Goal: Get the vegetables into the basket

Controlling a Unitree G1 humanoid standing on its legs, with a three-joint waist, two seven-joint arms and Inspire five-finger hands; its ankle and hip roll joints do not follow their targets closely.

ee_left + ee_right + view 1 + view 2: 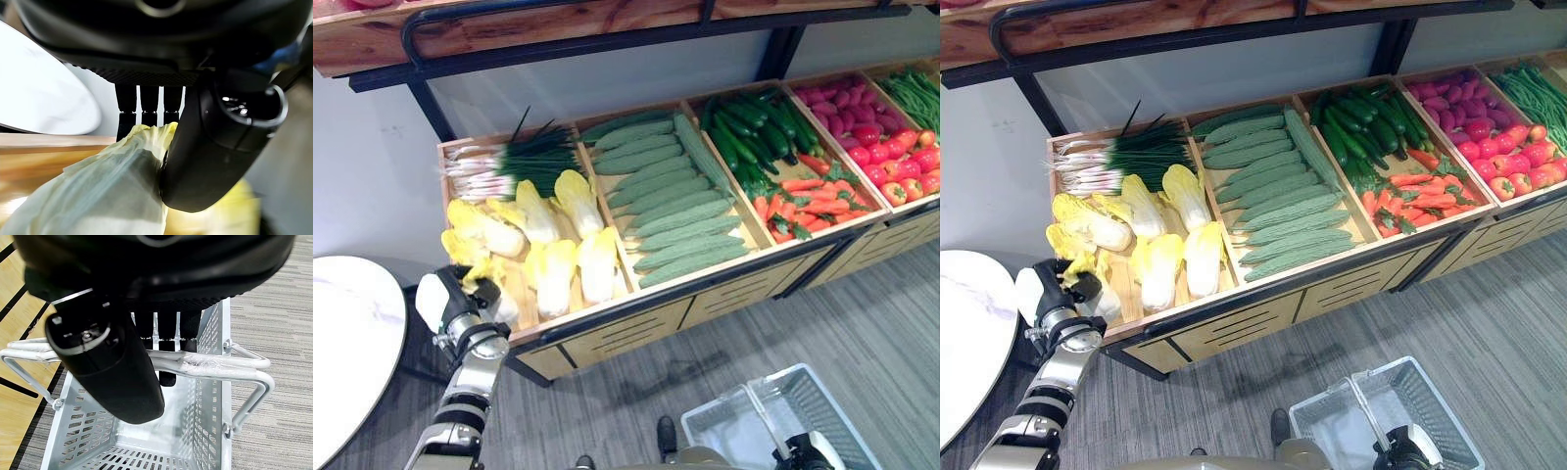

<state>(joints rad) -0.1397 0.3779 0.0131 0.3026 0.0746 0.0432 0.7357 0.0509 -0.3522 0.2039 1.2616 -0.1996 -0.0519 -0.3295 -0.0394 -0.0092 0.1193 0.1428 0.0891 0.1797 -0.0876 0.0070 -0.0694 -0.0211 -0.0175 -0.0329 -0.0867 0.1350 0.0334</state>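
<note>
Left hand on a cabbage, right hand carrying the basket.

My left hand (215,152) looks closed around a pale cabbage (98,191) at the crate's (597,311) front corner; light, leafy, crushable, so I'd grip its firm white base. My right hand (112,372) curls round the plastic basket's (210,431) smooth handles, the basket hanging above the floor, still without vegetables.

Bright, even light falls from above onto the produce stand (607,328), and its vegetables show almost no shading. The wall behind the stand is dimmer beneath the upper shelf (509,34). A soft dark band lies on the floor (803,343) along the stand's front. The white table (347,343) left of the stand glares. Small glints sit on the dark left hand (220,147) beside the pale cabbage (98,196), and on the basket handle (210,366).
</note>
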